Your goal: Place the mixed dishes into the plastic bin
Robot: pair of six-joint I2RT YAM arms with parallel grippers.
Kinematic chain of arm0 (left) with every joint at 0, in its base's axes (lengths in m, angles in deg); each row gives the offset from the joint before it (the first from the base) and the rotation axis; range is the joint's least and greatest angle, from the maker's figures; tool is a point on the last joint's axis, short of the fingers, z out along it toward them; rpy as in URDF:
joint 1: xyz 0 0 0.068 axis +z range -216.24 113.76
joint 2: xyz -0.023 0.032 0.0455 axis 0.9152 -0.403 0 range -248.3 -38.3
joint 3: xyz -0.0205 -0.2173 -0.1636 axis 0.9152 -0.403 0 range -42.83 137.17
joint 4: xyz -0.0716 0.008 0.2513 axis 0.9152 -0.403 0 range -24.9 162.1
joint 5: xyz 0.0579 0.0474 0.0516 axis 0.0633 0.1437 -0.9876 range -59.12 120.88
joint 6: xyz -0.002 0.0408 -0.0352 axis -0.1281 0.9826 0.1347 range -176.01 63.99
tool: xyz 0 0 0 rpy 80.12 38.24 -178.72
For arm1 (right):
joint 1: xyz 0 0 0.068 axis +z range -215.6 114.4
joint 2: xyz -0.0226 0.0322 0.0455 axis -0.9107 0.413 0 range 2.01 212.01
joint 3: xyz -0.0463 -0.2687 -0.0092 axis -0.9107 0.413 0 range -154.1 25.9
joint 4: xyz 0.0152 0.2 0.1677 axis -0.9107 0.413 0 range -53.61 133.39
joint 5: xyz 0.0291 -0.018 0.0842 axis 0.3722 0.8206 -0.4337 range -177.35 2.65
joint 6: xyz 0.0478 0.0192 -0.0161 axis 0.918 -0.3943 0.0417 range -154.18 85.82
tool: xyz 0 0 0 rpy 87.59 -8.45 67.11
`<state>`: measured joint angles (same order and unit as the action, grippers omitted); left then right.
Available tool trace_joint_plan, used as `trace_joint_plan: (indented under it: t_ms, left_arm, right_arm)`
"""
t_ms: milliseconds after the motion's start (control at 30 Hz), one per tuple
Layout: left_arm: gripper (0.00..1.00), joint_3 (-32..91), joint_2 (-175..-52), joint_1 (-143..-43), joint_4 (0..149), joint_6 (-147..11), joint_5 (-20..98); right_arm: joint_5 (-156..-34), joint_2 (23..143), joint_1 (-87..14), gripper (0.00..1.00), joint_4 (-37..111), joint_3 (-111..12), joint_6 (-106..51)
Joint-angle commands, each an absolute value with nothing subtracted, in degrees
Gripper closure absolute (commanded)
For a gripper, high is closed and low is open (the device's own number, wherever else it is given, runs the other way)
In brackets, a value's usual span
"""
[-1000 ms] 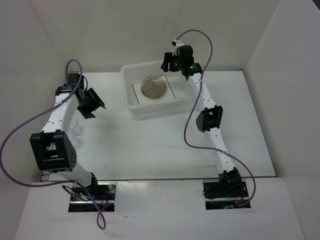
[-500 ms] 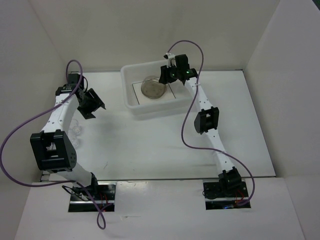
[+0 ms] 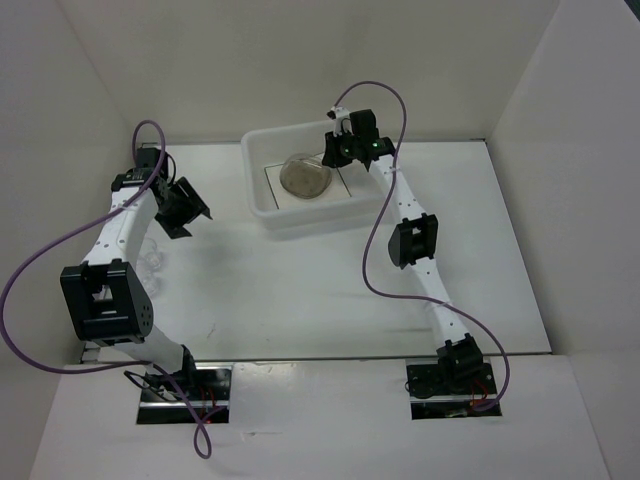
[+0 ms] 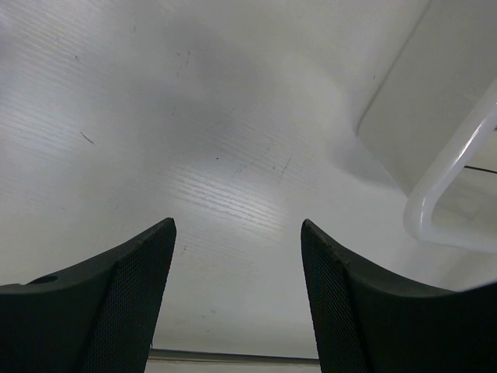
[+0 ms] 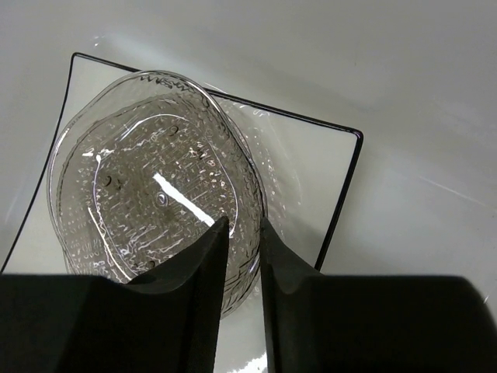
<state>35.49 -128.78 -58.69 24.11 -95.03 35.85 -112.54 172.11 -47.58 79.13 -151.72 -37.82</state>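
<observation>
speckled dish point(image 5: 155, 202): glossy, translucent, pebbled; square plate point(image 5: 311, 171): smooth white; bin point(image 4: 443, 179): shiny plastic; bench point(image 4: 194, 155): matt, fine-grained; left fingers point(image 4: 116, 303): matt black, stippled.

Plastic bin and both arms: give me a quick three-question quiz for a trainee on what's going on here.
1. True or false: the square plate lies on the table, outside the plastic bin.
2. Which fingers straddle the rim of the speckled dish? A) left fingers B) right fingers
3. Fill in: between the left fingers there is nothing but bare ____.

Key: 1 false, the plate lies inside the bin, under the dish. 2 B. 3 table.
</observation>
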Motion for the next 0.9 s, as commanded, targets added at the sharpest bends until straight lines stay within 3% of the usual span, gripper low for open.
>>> trace_joint_plan:
  t_ms: [0, 167, 500, 867]
  left_arm:
    - [0.27, 34.86, -128.74, -58.77, 24.73, -94.15, 37.11]
    - [0.27, 34.34, -128.74, -58.77, 24.73, -94.15, 37.12]
    - [0.27, 33.73, -128.74, -58.77, 25.26, -94.15, 37.12]
    - [0.27, 33.72, -128.74, -58.24, 25.78, -94.15, 38.26]
  right_arm:
    - [-111.96, 173.22, -47.15, 0.73, 78.58, -153.66, -37.35]
    - [-111.43, 173.22, -47.67, 0.89, 78.58, -153.66, -36.30]
    - [-114.51, 171.19, -47.68, 0.89, 78.40, -153.66, -37.34]
    - [-104.06, 174.97, -46.26, 0.93, 88.25, -153.66, -41.39]
